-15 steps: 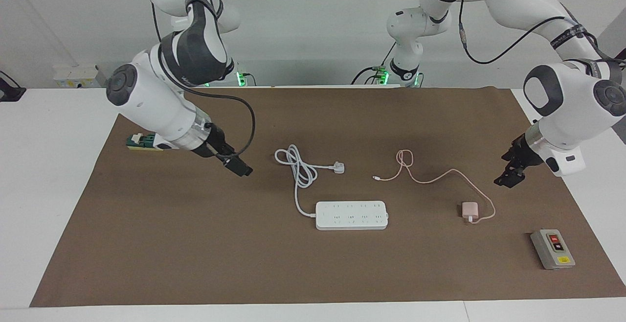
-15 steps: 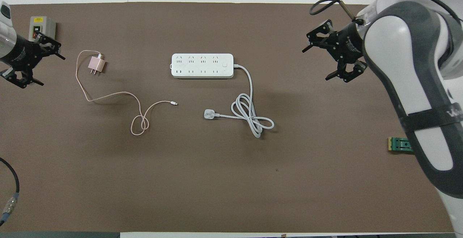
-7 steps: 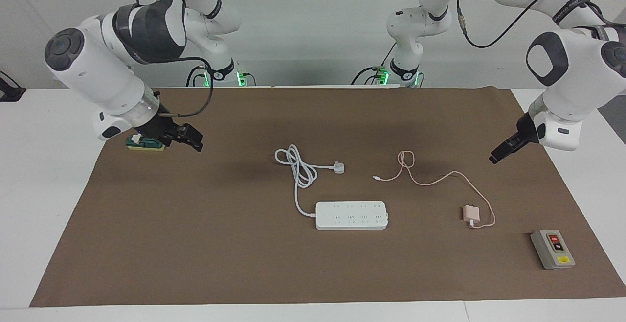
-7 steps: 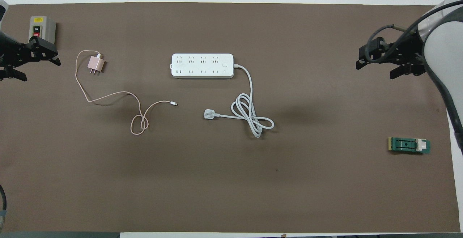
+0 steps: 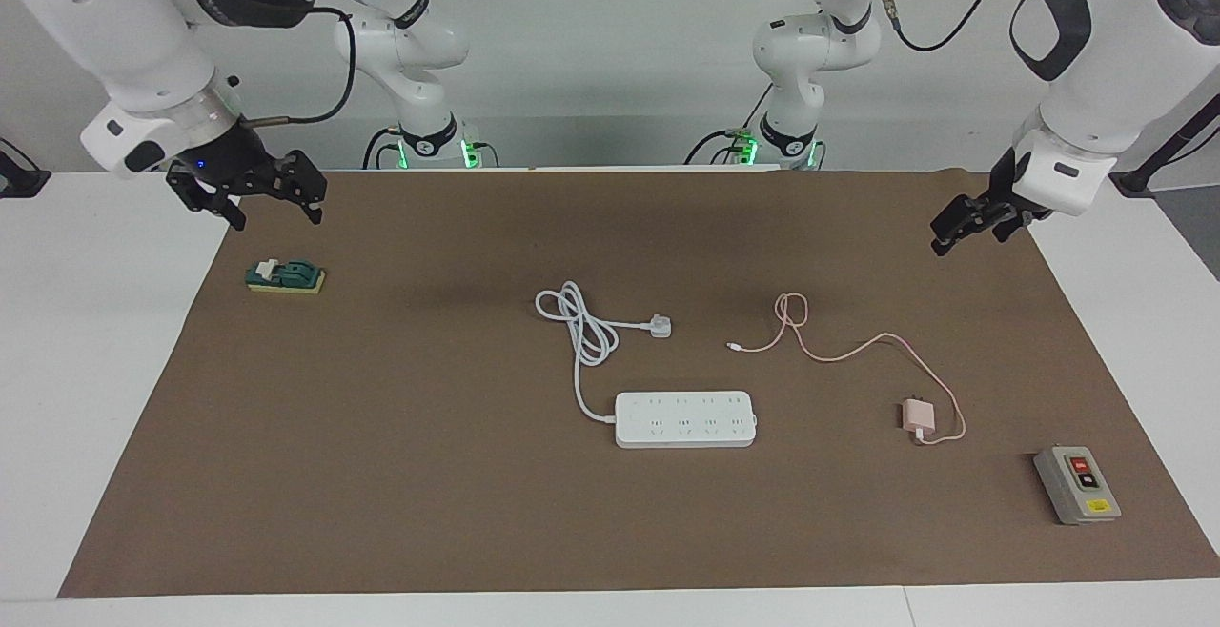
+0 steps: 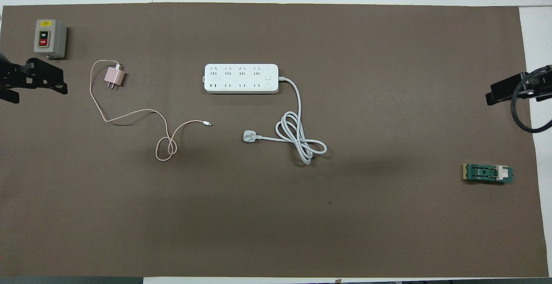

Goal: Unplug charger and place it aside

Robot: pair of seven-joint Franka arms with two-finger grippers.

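Charger (image 5: 918, 413) unplugged beside power strip (image 5: 685, 418); switch box (image 5: 1077, 485) near desk (image 5: 57, 370) corner; both grippers' fingers spread, empty.

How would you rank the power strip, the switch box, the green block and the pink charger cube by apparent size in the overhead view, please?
1. power strip
2. green block and switch box, too alike to rank
3. charger cube
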